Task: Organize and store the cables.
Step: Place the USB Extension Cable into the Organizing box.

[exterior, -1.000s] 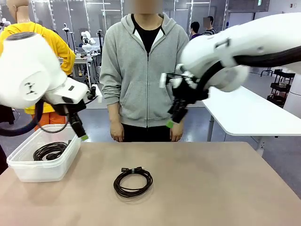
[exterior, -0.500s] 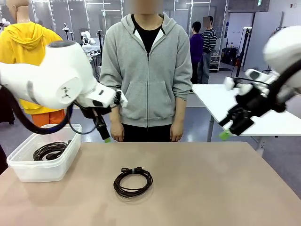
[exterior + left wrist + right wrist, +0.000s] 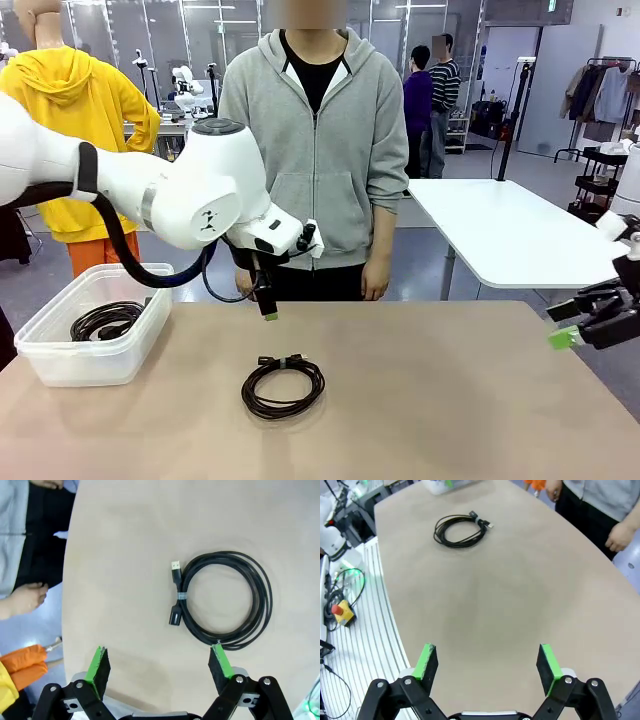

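One coiled black cable with plug ends and a small pale tie point(image 3: 283, 386) lies flat mid-table, nothing touching it; a second coiled black cable point(image 3: 106, 320) is already in the clear plastic bin point(image 3: 60, 362) at the table's left edge. Left gripper point(image 3: 267, 309) hovers above and just behind the loose coil, jaws wide apart and empty; in its wrist view the coil point(image 3: 223, 598) sits ahead of the green pads point(image 3: 99, 663), offset toward one finger. Right gripper point(image 3: 565, 337) is out at the right edge, well clear, also spread open and holding nothing. Looks like the approach phase for the last loose cable. Next move likely: centre the left claw over one side of the coil, descend so a finger goes inside the loop, pinch all strands, then carry to the bin. Risk: grabbing only some turns and unravelling it.
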Available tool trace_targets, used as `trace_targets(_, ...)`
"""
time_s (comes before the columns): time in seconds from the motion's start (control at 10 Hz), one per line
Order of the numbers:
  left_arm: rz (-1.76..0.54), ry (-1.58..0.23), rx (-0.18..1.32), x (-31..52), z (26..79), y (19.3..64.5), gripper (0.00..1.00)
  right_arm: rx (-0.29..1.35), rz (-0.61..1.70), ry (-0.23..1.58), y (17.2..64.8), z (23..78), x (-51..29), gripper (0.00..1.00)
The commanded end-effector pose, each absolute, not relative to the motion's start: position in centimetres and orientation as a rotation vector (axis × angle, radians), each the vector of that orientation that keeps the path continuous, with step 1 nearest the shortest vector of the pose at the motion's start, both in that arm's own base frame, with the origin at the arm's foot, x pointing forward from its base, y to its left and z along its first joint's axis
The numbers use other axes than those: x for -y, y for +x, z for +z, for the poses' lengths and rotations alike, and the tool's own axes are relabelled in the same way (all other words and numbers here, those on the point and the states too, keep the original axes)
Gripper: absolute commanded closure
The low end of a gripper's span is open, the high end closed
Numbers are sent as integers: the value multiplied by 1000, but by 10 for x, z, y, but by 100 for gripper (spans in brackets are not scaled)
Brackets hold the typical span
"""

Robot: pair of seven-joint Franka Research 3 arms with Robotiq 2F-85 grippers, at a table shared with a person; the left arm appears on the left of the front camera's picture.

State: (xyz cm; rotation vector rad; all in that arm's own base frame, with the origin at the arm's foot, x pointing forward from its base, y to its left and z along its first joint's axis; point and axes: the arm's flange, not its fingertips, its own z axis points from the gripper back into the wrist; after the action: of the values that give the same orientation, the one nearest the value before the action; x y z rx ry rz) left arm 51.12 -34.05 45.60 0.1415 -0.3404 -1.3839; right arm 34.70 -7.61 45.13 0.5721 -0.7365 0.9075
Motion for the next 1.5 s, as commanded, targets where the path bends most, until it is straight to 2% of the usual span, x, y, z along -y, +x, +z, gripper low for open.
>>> trace_targets(0.0,-1344,145,351,333,461,507,0,719,928,576,350,454,68,0)
trace_targets(0.5,-1358,141,350,337,461,514,0,719,928,576,350,454,68,0)
trace_targets(1.0,-1389,111,225,367,424,550,0,722,930,575,349,452,68,0)
trace_targets(1.2,-1407,103,217,376,410,563,0,758,944,575,331,458,111,0)
trace_targets(1.4,-1383,106,183,381,399,566,0,761,932,649,320,459,142,0)
